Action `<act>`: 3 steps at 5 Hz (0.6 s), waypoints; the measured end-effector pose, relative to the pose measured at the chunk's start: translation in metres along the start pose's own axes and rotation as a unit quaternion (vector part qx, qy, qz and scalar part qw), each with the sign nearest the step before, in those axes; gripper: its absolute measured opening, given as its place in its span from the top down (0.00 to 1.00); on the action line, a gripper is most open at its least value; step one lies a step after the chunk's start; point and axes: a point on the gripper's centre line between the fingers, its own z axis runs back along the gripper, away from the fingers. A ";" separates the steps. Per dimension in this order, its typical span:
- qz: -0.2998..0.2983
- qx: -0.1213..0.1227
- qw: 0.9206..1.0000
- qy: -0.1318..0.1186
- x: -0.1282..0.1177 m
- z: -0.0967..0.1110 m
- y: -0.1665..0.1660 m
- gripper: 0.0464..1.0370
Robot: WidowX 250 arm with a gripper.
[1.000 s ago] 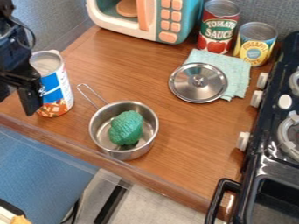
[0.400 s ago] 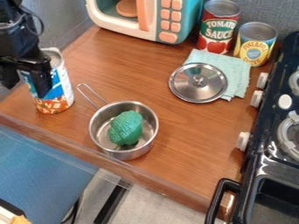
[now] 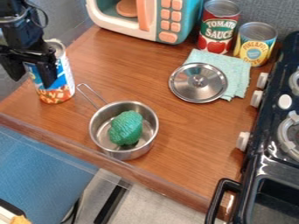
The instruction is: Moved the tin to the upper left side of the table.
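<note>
At the left edge of the table, my gripper [image 3: 33,82] hangs low with its fingers apart. The tin [image 3: 57,93], white and blue with an orange-red band at its base, stands upright there. One finger overlaps the front of its label, and the other is to its left. Part of the tin's side and top is hidden behind the gripper. Whether the fingers press on the tin, I cannot tell.
A metal pot [image 3: 151,135] holding green broccoli [image 3: 125,127] stands right of the tin, its handle pointing toward it. A lid [image 3: 198,82] lies on a cloth [image 3: 237,74]. The toy microwave [image 3: 153,22] is at the back, the stove [image 3: 271,144] at right.
The tin has shifted up the view, away from the table's front edge, and stays upright. My gripper has moved right and slightly up, now overlapping more of the tin.
</note>
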 end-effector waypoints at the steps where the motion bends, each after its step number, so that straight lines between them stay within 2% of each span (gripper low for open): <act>1: -0.023 -0.025 0.999 -0.013 0.016 -0.003 -0.003 0.04; 2: -0.098 -0.046 0.994 -0.012 0.037 -0.009 -0.019 0.04; 3: -0.146 -0.058 0.988 0.000 0.052 -0.014 -0.025 0.04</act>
